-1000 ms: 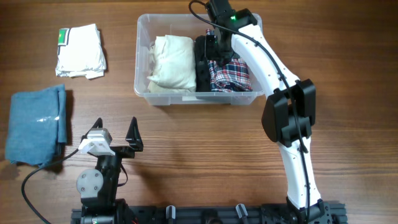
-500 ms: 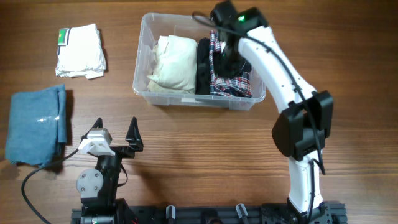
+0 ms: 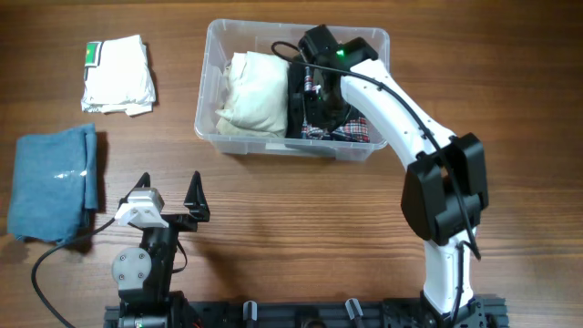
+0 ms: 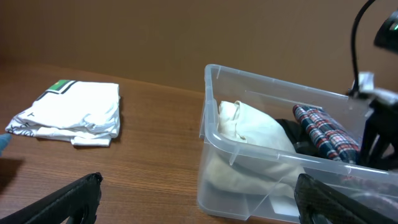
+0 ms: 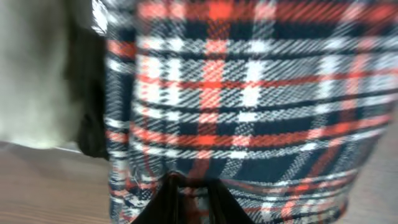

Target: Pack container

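Note:
The clear plastic container (image 3: pixel 211 82) stands at the back centre of the table, slightly skewed. It holds a cream cloth (image 3: pixel 253 89), a black cloth (image 3: pixel 296 96) and a plaid cloth (image 3: pixel 360 130). My right gripper (image 3: pixel 321 91) is down inside the container, nearly shut against the plaid cloth (image 5: pixel 249 93), which fills the right wrist view; the gripper (image 5: pixel 189 199) presses on it. My left gripper (image 3: pixel 168 193) is open and empty near the front edge, well short of the container. In the left wrist view the left gripper (image 4: pixel 199 183) faces the container (image 4: pixel 211 112) and the cream cloth (image 4: pixel 252 127).
A folded white cloth with a green tag (image 3: pixel 118 75) lies at the back left, also in the left wrist view (image 4: pixel 71 112). A folded blue towel (image 3: pixel 53 182) lies at the left edge, beside the left arm's base.
My right gripper has moved from the container's middle toward its front wall, sliding over the plaid cloth. The container's right end has slid a little toward the front. The left arm has not moved.

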